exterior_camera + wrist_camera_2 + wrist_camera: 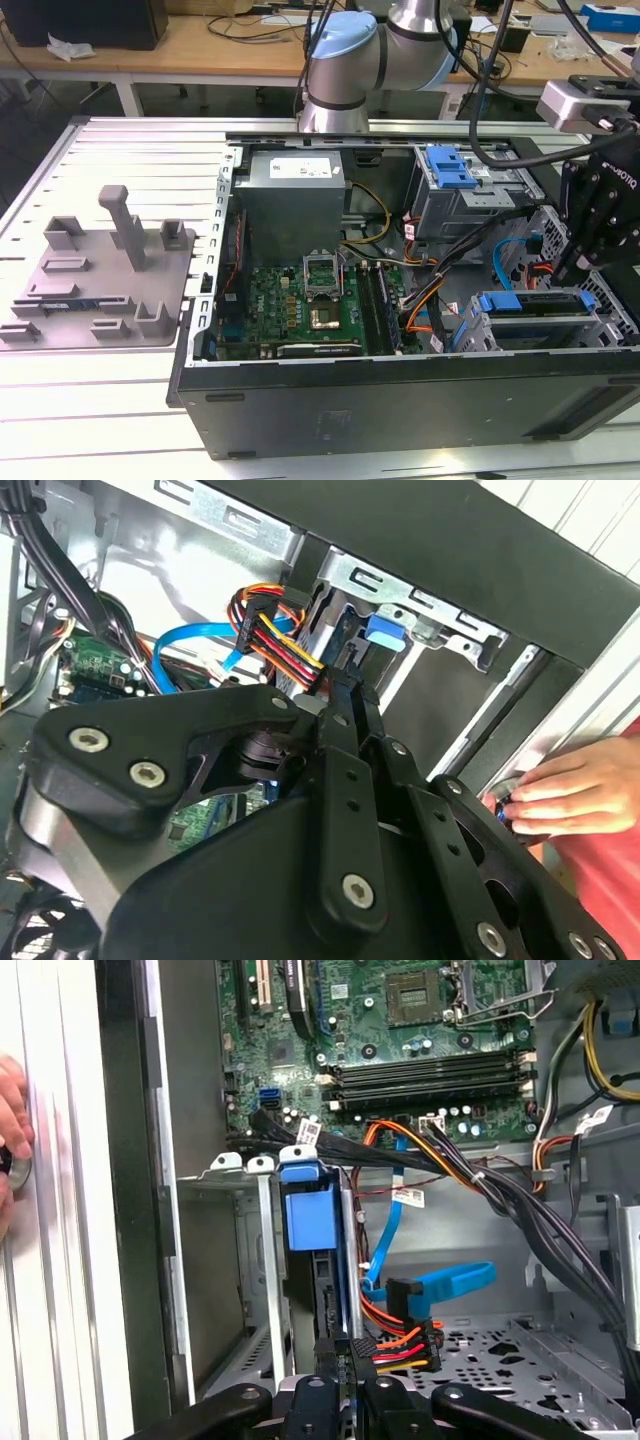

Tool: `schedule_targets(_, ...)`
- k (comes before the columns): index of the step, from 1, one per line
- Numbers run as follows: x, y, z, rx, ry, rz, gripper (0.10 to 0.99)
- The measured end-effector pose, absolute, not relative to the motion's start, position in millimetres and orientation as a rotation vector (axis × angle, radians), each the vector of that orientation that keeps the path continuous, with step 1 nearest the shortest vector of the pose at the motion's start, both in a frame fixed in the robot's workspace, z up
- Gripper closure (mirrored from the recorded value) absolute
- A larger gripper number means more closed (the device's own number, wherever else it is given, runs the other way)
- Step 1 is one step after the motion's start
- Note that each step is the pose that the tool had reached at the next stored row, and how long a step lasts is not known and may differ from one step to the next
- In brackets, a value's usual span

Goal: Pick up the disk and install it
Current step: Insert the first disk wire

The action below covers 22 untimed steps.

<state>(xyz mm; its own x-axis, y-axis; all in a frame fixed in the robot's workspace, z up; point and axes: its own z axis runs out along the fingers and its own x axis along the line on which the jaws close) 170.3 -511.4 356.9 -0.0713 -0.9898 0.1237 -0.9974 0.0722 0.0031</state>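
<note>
Disk [535,305]: in the exterior view it stands on edge in the drive cage [600,325], at four o'clock from the motherboard [300,300].
Second wrist view: the gripper [345,695] has its jaws pinching the disk's end.
First wrist view: the blue carrier is in the slot, with cables [400,1345] beside it.
Handling: we judge it stiff, dense and shock-sensitive, so hold it by the carrier's sides.

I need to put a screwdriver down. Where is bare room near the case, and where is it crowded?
Bare table slats beside the grey fixture plate, on the exterior view's left of the case. Crowded: cables around the drive cage.
</note>
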Motion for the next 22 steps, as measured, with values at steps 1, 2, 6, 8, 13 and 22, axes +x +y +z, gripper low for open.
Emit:
schedule_targets(1, 170.2, -511.4, 356.9, 2.081, -2.224, 0.126, 0.922)
schedule_targets(2, 170.0, -511.4, 356.9, 2.086, -2.220, 0.126, 0.922)
schedule_targets(6, 169.7, -511.7, 356.9, 2.087, -2.220, 0.126, 0.922)
schedule_targets(8, 169.7, -511.8, 356.9, 2.087, -2.220, 0.126, 0.922)
schedule_targets(13, 169.2, -513.0, 356.9, 2.087, -2.220, 0.126, 0.922)
schedule_targets(22, 168.2, -514.3, 356.5, 2.109, -2.204, 0.133, 0.922)
